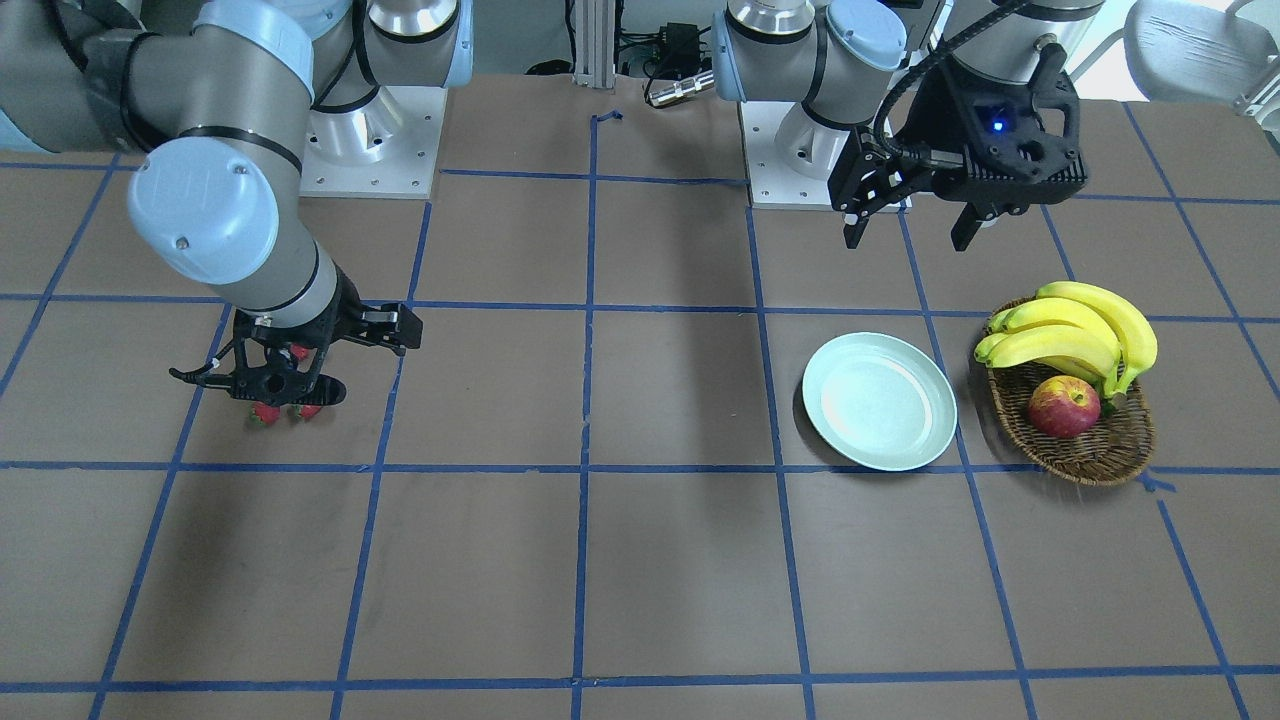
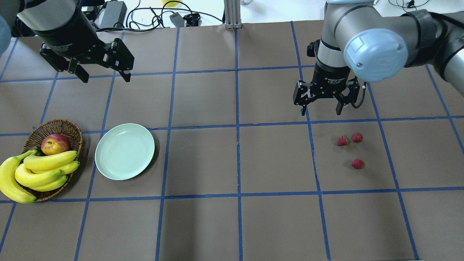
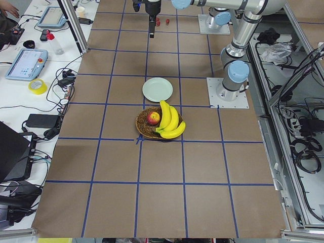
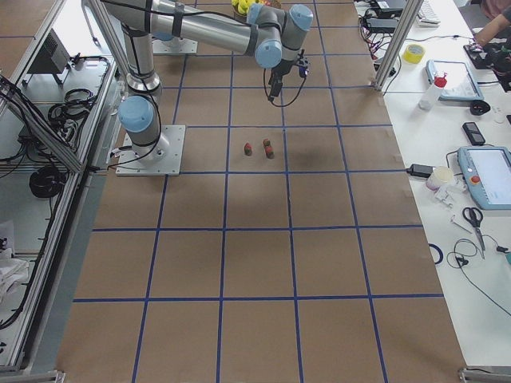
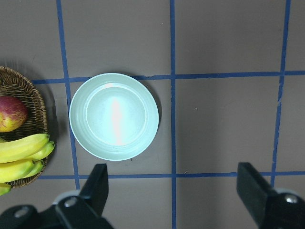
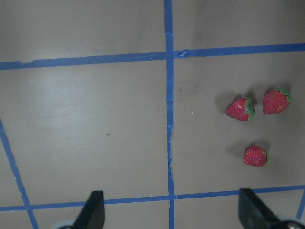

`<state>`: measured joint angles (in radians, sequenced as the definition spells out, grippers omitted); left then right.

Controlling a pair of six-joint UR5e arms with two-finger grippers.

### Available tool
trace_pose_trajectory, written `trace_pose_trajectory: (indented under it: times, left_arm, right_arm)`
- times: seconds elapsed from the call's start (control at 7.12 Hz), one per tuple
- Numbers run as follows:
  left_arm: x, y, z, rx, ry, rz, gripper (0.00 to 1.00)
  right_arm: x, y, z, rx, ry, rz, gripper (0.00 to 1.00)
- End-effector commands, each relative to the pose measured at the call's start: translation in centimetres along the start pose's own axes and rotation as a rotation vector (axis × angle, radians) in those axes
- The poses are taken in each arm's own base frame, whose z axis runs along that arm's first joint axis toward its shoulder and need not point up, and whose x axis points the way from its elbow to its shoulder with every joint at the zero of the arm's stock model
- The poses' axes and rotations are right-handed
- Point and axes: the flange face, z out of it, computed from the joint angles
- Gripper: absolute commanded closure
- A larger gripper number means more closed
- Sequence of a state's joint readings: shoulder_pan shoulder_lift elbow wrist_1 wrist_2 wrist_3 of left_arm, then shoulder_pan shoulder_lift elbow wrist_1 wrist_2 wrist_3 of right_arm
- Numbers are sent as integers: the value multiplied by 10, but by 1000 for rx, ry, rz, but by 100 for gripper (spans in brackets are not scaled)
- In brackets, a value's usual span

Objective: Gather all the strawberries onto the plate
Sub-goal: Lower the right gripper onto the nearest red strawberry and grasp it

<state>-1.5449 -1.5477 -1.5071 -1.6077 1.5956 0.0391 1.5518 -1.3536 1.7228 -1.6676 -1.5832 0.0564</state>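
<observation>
Counter [image 2: 235,163]: brown, marked in squares with blue tape; it carries everything listed.
Basket [image 2: 58,123]: brown wicker, far left, just beside the plate.
Bananas [image 2: 40,170]: yellow bunch lying across the basket, tips over its rim.
Apple [image 2: 55,144]: red-yellow, in the basket, touching the bananas.
Plate [image 2: 124,151]: round, pale mint, flat on the counter in the left half, with nothing on it.
Left arm [image 2: 61,21]: comes in at the upper left and is held above the counter, on the robot's side of the plate and basket.
Left fingers [image 5: 96,186]: spread wide, nothing between them. Its wrist view looks straight down on the plate, with the basket at the edge.
Right arm [image 2: 375,49]: reaches in from the upper right, wrist pointing down.
Right fingers [image 6: 94,210]: spread wide, nothing between them. They hover above the counter near the strawberries, on the robot's side of them, touching none.
Strawberries [image 2: 342,141] [image 2: 357,137] [image 2: 357,164]: three, red with green caps, all on the bare counter in the right half, well apart from the plate. Two lie just beside each other. The third lies near them, nearer the robot. In the right wrist view all three sit toward the right side.
</observation>
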Motion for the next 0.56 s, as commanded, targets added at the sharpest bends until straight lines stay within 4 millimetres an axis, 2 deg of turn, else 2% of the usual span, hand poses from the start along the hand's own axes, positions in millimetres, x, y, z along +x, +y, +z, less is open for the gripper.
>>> trace_pose_trajectory:
  times: [0.0, 0.14, 0.28, 0.42]
  left_arm:
    - [-1, 0, 0, -1, -3, 1, 5]
    - [0, 0, 0, 1, -1, 2, 5]
    - [0, 0, 0, 2, 0, 2, 5]
    - [0, 0, 1, 4, 3, 2, 5]
  right_arm:
    - [83, -3, 69, 13, -37, -71, 0]
    - [97, 5, 96, 75, -2, -186, 0]
    - [111, 18, 128, 87, 40, -225, 0]
    - [120, 28, 150, 100, 45, -275, 0]
